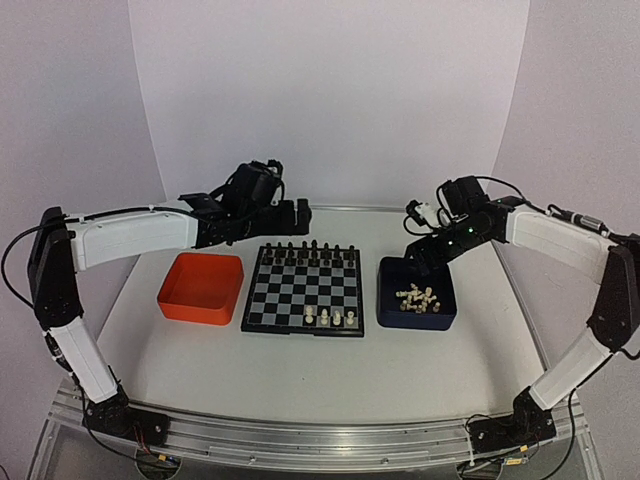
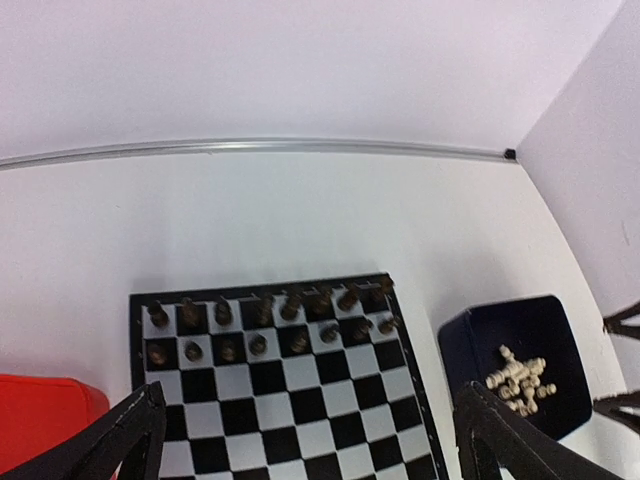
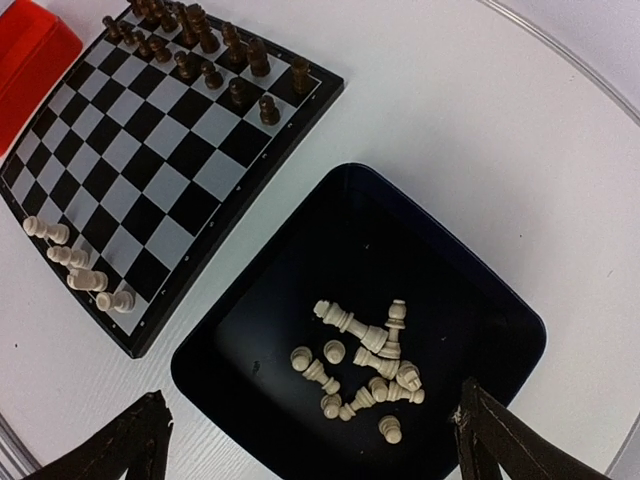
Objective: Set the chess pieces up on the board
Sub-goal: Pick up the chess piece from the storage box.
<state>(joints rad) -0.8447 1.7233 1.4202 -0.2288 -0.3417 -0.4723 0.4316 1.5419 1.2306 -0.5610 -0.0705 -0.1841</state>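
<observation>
The right end effector (image 3: 310, 440) hangs wide open and empty over the chess pieces (image 3: 365, 360) heaped in the blue tray (image 3: 430, 260), at 3 o'clock of the board (image 1: 300, 290). The left end effector (image 2: 310, 400) is equally open, holding nothing. Tangled pieces could lift paired or slip.

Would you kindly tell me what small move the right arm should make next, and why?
Probably lower the right claw into the dark blue tray and close on the lone cream piece lying apart from the heap. The claw hangs open above the tray, empty, while only four cream pieces stand on the board, so more must be fetched.
</observation>
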